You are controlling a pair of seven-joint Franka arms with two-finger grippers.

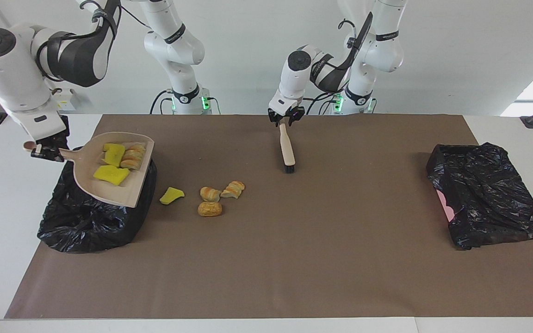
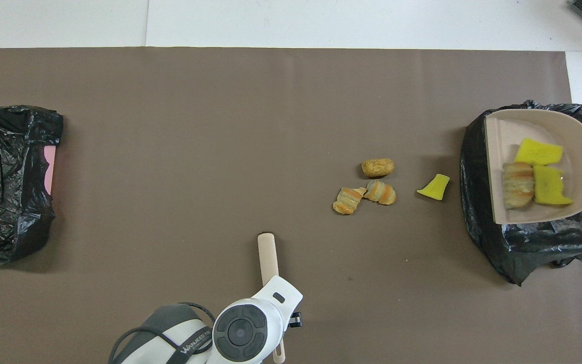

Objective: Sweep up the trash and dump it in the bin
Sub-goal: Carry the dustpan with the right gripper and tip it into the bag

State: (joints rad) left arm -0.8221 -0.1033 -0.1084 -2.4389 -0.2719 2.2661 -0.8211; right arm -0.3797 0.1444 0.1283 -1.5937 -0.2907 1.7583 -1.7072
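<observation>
We have the dustpan [image 1: 109, 173] raised over the black-bagged bin [image 1: 93, 217] at the right arm's end of the bench, with the right pincer [image 1: 44, 151] clenched on its handle. Part of the trash rides in the pan: two yellow sponge pieces [image 1: 111, 175] and one striped bread lump [image 1: 133, 157], all sitting mid-pan or nearer the open lip. The step in hand, as we judge it, is the dump, and to do it well we should bring the pan's open lip fully over the bag's opening before tipping, since the lip now hangs close to the bin's edge on the side of the loose scraps. We should tip lip-down, steeply enough that the sponges slide rather than cling, and keep the handle gripped firmly so the pan does not twist. The rest of the trash lies on the brown mat near the bin: a yellow wedge [image 1: 171, 195] closest to it, then three bread lumps [image 1: 220, 198] in a cluster. Another sweep will be needed. The left pincer [image 1: 286, 121] rests at the brush [image 1: 287, 149] handle's top, by the bench edge nearest the robots; we cannot tell whether it is grasping or has let go. A second bagged bin [image 1: 486, 194] sits at the left arm's end.
</observation>
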